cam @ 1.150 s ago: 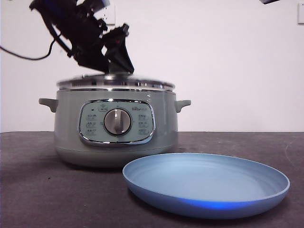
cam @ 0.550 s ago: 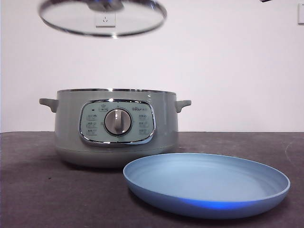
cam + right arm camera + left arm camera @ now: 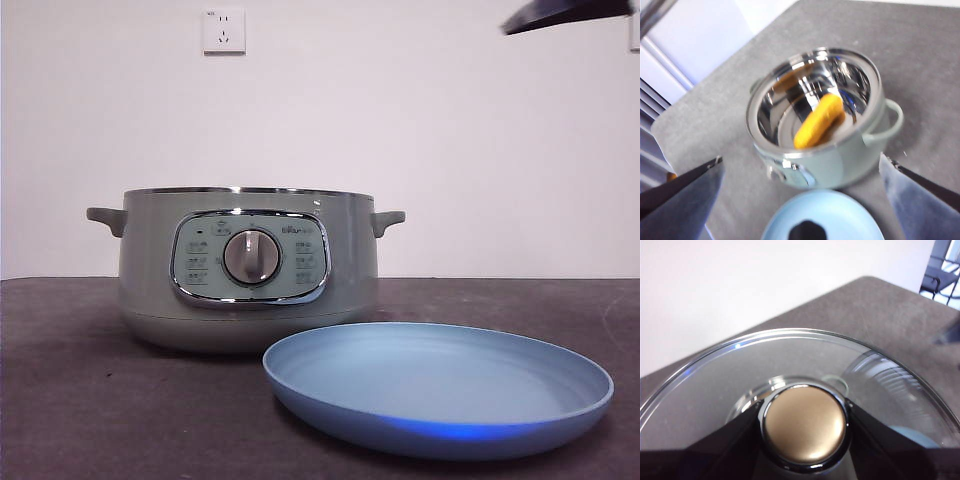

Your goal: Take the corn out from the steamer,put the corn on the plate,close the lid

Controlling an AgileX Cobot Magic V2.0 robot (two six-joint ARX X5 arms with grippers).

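Corn (image 3: 819, 121) lies uncovered in the steamer (image 3: 825, 125); the wide-open, empty right gripper (image 3: 800, 200) should be lowered over it, while the left gripper (image 3: 805, 440) is clamped on the lid (image 3: 805, 424).

A white wall socket (image 3: 224, 31) — high on the pale wall (image 3: 450, 140) — above the dark table (image 3: 80, 400).

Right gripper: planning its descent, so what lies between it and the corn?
Nothing: the right wrist view shows the right gripper open above the lidless steamer, corn exposed inside.
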